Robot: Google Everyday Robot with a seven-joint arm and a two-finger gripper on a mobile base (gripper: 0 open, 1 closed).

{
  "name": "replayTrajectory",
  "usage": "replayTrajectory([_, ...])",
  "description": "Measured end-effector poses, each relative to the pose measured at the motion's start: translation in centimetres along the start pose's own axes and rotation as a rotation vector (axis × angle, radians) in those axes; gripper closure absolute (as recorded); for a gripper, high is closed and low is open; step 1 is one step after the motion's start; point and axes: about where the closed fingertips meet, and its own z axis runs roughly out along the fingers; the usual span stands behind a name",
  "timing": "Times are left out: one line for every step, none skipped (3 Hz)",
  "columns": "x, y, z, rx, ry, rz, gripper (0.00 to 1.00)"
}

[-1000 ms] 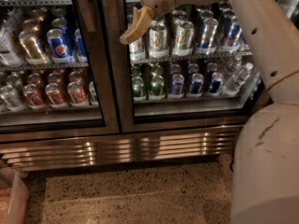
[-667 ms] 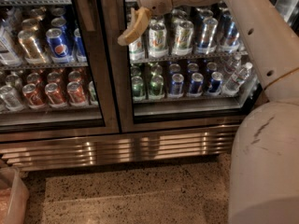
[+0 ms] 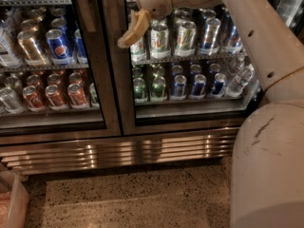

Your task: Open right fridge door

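The right fridge door (image 3: pixel 183 123) is a glass panel in a brushed steel frame, and it stands closed. Green, silver and blue cans and some bottles show through it on two shelves. My gripper (image 3: pixel 132 30), tan-tipped on a white wrist, hangs in front of the door's upper left corner, close to its left frame edge by the centre post (image 3: pixel 110 80). My white arm (image 3: pixel 256 37) reaches in from the right across the glass. The door's handle cannot be made out.
The left door (image 3: pixel 57 133) is also closed, with Pepsi and red cans behind its glass. A steel vent grille (image 3: pixel 118 153) runs under both doors above the speckled floor (image 3: pixel 128 198). A pale bin (image 3: pixel 12 203) sits at lower left; my base (image 3: pixel 268 170) fills lower right.
My gripper has drifted a little left and down along the right door's left edge. Both doors remain closed.
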Motion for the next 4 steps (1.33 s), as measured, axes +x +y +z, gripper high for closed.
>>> replayTrajectory([0.09, 0.27, 0.24, -0.011, -0.011, 0.005, 0.00])
replayTrajectory([0.14, 0.50, 0.39, -0.019, -0.018, 0.004, 0.18])
replayTrajectory([0.14, 0.50, 0.39, -0.019, -0.018, 0.004, 0.41])
replayTrajectory([0.14, 0.50, 0.40, -0.020, -0.018, 0.004, 0.64])
